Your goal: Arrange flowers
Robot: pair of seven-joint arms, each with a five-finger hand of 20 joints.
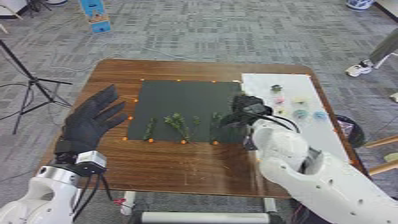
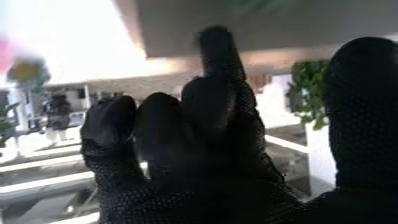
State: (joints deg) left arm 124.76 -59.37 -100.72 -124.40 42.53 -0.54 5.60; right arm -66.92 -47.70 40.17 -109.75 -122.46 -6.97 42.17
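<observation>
1. Flowers lie in two groups: green stems on the dark mat, and flower heads on the white sheet, at the table's right side.
2. The stems lie spread along the near part of the mat, leafy ends away from the robot.
3. The heads are pink, yellowish and blue, grouped near one another, with a dark green piece beyond them.
4. The right hand is over the border between mat and sheet. It is only partly open, its fingers still curled.
5. The left hand is open, fingers straight, over the left side of the wooden table.
6. A dark, bag-like container is beside the table, on the right; its contents cannot be made out.
7. A blue-and-white pot sits well apart, on the floor; what it holds cannot be told.
</observation>
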